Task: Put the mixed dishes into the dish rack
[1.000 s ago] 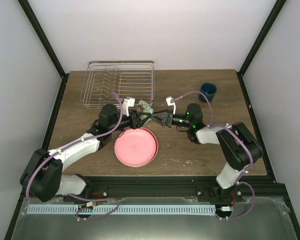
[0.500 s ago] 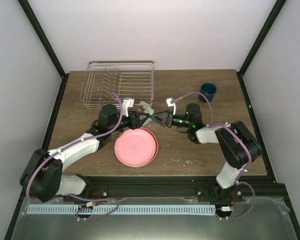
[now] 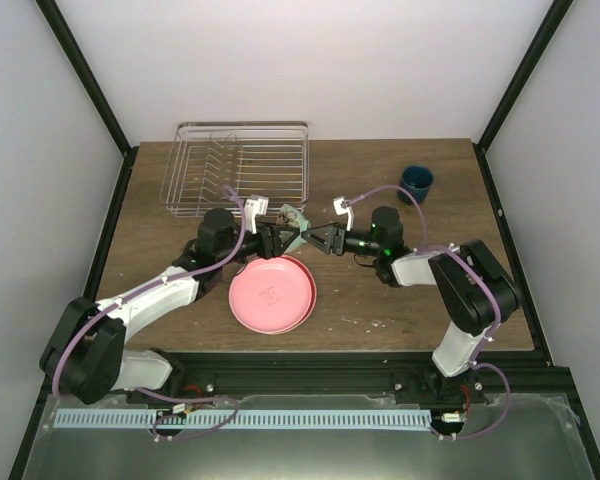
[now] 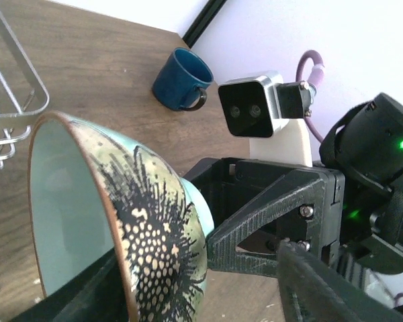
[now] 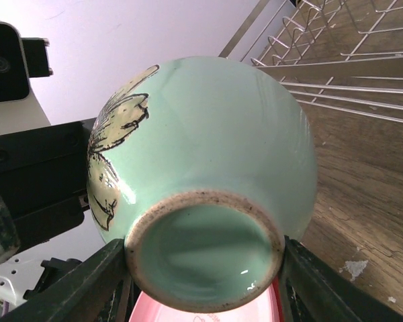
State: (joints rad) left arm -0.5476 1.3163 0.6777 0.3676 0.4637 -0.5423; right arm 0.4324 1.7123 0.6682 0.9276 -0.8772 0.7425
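Observation:
The pale mint-green bowl (image 3: 292, 216) with a black floral pattern hangs on its side in the air between my two grippers, in front of the dish rack (image 3: 240, 165). My right gripper (image 3: 306, 235) is shut on the bowl's foot (image 5: 205, 258), with a finger (image 5: 74, 288) pressed on each side. My left gripper (image 3: 278, 233) is open around the bowl's rim (image 4: 121, 221). One of its fingers is at the bowl's mouth and the other finger (image 4: 336, 288) stands clear of the wall. The pink plate (image 3: 270, 293) lies on the table below. The dark blue cup (image 3: 416, 181) stands at the far right.
The silver wire rack stands at the back left and holds no dishes. The edge of another plate (image 3: 307, 308) shows under the pink plate. The cup (image 4: 181, 79) and a rack corner (image 4: 13, 114) show in the left wrist view.
My right gripper has barely moved. The bowl stays between the two grippers.

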